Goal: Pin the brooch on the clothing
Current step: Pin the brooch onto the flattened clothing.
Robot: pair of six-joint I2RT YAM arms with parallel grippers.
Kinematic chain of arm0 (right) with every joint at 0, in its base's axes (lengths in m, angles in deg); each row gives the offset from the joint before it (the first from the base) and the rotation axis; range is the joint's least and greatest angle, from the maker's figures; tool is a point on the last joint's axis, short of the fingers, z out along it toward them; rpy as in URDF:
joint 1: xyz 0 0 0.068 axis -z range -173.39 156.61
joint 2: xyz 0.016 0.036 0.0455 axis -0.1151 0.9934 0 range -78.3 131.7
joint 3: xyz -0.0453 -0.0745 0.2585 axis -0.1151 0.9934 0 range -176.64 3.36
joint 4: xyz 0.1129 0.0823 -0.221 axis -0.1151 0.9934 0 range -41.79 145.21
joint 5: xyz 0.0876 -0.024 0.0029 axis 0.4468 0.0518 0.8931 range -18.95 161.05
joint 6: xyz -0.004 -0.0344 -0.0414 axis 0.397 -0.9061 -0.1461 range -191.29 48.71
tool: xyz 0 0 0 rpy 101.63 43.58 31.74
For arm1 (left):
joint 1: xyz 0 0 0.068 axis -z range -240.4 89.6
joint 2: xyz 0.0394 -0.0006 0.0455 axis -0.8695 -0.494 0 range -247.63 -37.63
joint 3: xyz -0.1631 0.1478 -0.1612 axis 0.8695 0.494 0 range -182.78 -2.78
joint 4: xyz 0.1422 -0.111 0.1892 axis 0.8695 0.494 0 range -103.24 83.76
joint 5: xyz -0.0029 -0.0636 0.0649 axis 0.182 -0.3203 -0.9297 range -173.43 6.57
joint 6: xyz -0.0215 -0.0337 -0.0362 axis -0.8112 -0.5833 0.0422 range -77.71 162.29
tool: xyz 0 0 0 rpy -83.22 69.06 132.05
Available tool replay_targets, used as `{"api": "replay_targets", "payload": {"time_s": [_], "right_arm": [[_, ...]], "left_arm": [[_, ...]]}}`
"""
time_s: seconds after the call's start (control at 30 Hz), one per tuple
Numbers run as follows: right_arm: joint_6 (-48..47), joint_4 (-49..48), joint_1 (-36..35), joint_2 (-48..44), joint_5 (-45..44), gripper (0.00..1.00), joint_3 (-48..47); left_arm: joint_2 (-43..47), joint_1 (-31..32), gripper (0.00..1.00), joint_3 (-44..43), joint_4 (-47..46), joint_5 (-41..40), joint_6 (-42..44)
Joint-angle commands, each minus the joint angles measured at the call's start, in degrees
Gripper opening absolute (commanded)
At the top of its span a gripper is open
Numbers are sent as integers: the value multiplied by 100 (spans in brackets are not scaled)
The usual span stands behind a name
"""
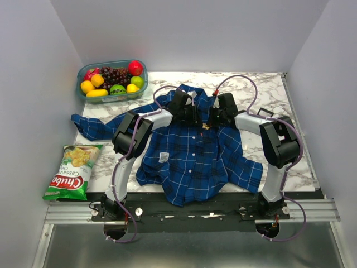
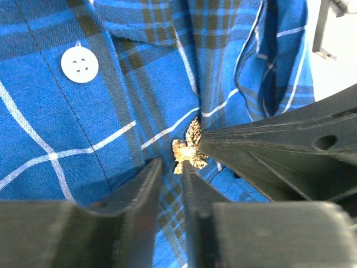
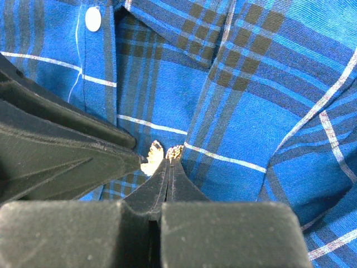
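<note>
brooch [image 2: 189,149] sits on the shirt [image 1: 189,156] front, upper chest, near the button strip, with the shirt spread flat on the worktop [image 1: 279,95]. left fingers [image 2: 152,178] are apart with a narrow gap and nothing between them, tips just beside the brooch; right fingers [image 3: 169,167] are pressed together, tips touching the brooch (can't tell whether they pinch any of it). fruit tub [image 1: 111,81] is beyond the shirt's outstretched sleeve, chips bag [image 1: 72,172] on the near side of that sleeve.
</note>
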Motion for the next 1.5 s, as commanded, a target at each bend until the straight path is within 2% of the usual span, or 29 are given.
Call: {"api": "replay_targets", "payload": {"time_s": [0.0,0.33,0.9,1.17,1.47], "right_arm": [[-125,90,-46,-95,39,1,-3],[-151,169,-107,29,-23,0,-74],[-72,679,-230,283,-664,0,-407],[-151,652,-309,257,-673,0,-372],[183,494,-309,82,-734,1,-232]], "left_arm": [[-124,125,27,251,680,-289,173],[-168,126,17,269,592,-184,138],[-185,134,16,216,574,-157,138],[-212,126,16,181,592,-157,138],[-203,134,16,181,618,-148,156]]}}
